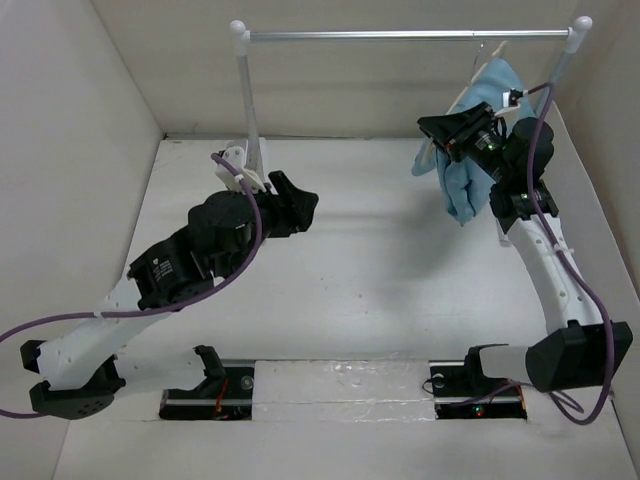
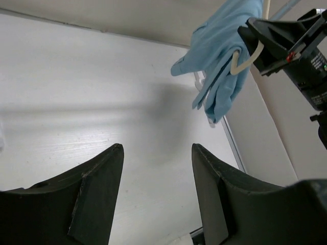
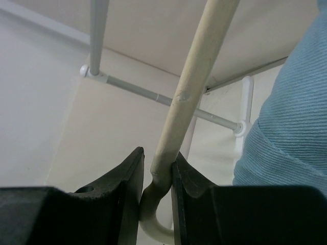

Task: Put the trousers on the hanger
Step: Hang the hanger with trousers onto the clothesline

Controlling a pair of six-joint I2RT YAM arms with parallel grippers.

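At the right end of the one rail (image 1: 400, 35), the single pair of trousers (image 1: 462, 190) hangs draped over the one hanger (image 3: 196, 76), whose arm the right gripper (image 3: 157, 161) pinches tight. Any jerk or tilt from that grip could slide the loose cloth off or unhook the hanger. Of the two grippers, the left gripper (image 2: 157, 150) gapes empty, well apart from both.

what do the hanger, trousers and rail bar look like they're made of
The hanger looks like smooth cream plastic, slightly glossy. The trousers look like soft light blue fabric with fine ribbed ridges. The rail bar seems metal, silver with a dull sheen.
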